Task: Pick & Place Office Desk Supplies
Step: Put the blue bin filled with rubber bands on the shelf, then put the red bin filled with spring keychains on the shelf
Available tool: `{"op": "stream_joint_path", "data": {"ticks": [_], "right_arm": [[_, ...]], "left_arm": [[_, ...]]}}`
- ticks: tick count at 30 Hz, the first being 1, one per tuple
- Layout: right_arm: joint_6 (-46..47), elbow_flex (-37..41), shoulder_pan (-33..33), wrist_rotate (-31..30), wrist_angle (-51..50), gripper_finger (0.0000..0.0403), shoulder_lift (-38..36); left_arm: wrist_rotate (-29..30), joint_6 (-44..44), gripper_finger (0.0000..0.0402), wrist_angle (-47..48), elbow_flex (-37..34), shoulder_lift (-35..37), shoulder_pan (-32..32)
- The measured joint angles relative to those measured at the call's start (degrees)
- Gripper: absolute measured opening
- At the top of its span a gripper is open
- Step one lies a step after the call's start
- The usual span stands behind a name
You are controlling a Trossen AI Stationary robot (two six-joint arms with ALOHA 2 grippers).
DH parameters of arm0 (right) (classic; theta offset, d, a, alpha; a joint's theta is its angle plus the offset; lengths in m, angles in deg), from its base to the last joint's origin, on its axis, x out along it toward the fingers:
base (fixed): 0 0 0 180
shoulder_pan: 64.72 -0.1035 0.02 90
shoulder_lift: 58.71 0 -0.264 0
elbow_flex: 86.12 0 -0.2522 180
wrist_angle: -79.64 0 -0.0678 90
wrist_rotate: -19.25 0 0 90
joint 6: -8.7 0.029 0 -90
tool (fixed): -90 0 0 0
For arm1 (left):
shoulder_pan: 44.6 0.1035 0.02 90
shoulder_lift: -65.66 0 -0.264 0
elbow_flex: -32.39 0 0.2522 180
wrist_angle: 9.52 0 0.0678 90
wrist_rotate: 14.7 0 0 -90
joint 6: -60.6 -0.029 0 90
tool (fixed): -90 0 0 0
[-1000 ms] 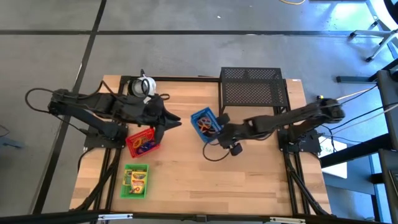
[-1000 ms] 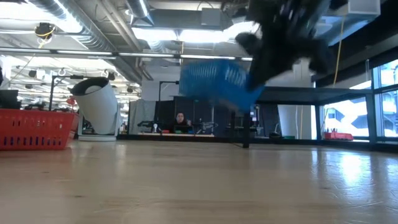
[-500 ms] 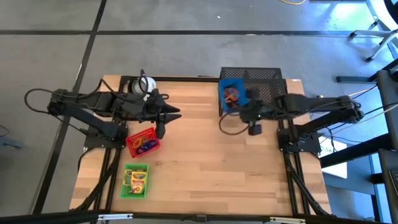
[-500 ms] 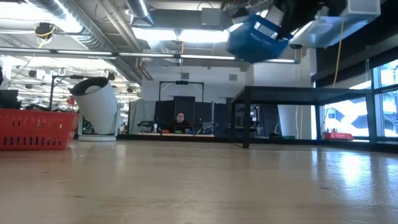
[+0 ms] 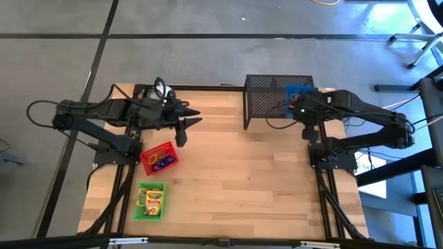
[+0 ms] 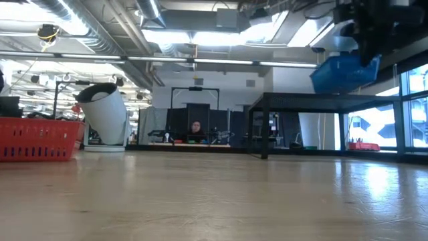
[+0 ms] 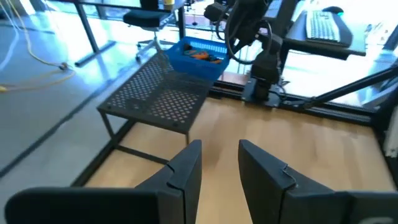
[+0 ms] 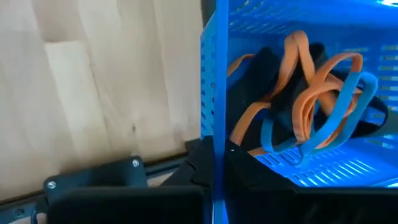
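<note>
The blue tray [image 5: 299, 92] sits over the rack's [image 5: 270, 97] right end, held by the right gripper [image 5: 302, 105], clamped on its wall. From above, the left gripper [image 5: 187, 123] hangs over bare wood left of the rack; the red tray [image 5: 158, 158] and green tray [image 5: 151, 201] lie farther left.

At table height, the blue tray [image 6: 344, 72] hangs just above the rack [image 6: 321, 102].

The left wrist camera shows its fingers [image 7: 186, 171] parted, gripping nothing.

The right wrist camera shows orange and blue loops [image 8: 311, 112] in the tray [image 8: 214, 93]. No lettering is readable.
</note>
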Motion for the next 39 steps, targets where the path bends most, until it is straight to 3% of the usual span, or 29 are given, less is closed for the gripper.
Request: {"op": "stream_joint_path", "data": {"ticks": [7, 14, 23, 32, 39], "right_arm": [[-8.0, 4.14, 5.99, -0.4, -0.02, 0.0013, -4.52], [-18.46, 4.59, 14.69, -0.34, -0.19, 0.0013, -4.79], [-20.68, 4.59, 23.44, 4.07, 0.56, 0.002, -4.6], [-19.89, 4.59, 26.02, -1.52, 3.12, 0.0121, -3.15], [-18.88, 0.89, 26.02, 0.02, 3.45, 0.0181, -3.15]], "left_arm": [[0.64, -7.46, 0.0098, -1.9, 0.0, -0.04, 2.72], [1.27, -7.76, 0.0098, -9.55, 0.0, -0.04, 4.53], [1.25, -9.29, 0.0117, -13.11, 0.0, -0.04, 5.43], [1.21, -9.78, 0.0163, -12.06, 0.0, -0.04, 5.41], [0.95, -0.14, 0.018, 3.04, 0.0, -0.07, 5.41]]}}
